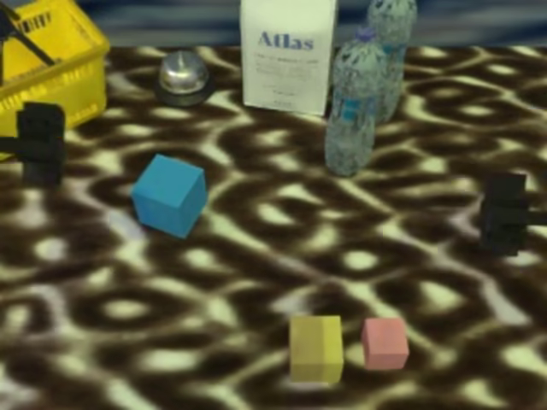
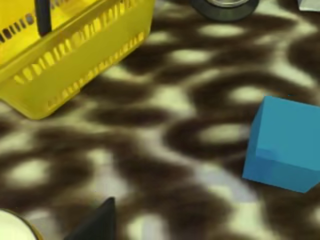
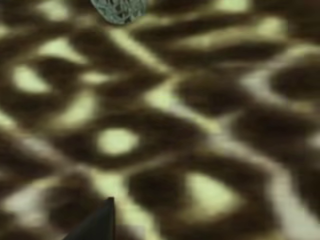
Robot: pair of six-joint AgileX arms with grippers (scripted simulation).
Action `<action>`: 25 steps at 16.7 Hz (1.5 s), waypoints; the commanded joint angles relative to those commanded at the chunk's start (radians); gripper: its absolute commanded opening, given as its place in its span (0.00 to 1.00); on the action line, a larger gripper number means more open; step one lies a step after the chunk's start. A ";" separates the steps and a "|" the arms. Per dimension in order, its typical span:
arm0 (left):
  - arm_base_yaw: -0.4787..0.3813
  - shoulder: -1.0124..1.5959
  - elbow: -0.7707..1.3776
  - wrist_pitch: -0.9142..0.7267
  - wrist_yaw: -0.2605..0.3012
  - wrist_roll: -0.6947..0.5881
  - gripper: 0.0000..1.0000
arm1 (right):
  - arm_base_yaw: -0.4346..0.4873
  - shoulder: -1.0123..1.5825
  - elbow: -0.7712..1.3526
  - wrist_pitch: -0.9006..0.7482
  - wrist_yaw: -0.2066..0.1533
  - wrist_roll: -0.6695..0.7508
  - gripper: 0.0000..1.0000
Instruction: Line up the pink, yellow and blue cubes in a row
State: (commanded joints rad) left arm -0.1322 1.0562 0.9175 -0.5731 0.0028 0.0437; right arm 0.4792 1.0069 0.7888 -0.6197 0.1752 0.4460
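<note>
The teal-blue cube rests left of the table's middle, turned a little askew; the left wrist view shows the blue cube too. Near the front edge, the mustard-yellow cube and the small pink cube stand side by side with a narrow gap. My left gripper hovers at the left edge, beside the basket and left of the blue cube, open and empty; one finger shows. At the right edge my right gripper hovers, open and empty, with one finger above bare cloth.
A yellow basket fills the back left corner. Along the back stand a silver bell, a white Atlas box and two water bottles. The patterned cloth between the blue cube and the front pair is bare.
</note>
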 joint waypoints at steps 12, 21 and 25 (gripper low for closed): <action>-0.159 1.127 0.938 -0.594 0.002 0.045 1.00 | -0.416 -0.896 -0.713 0.525 -0.124 -0.403 1.00; -0.182 1.277 1.090 -0.672 0.002 0.051 1.00 | -0.469 -1.007 -0.789 0.620 -0.175 -0.446 1.00; -0.180 1.288 1.055 -0.630 0.002 0.054 1.00 | -0.469 -1.007 -0.789 0.620 -0.175 -0.446 1.00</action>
State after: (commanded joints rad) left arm -0.3119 2.3442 1.9725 -1.2031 0.0045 0.0972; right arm 0.0100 0.0000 0.0000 0.0000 0.0000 0.0000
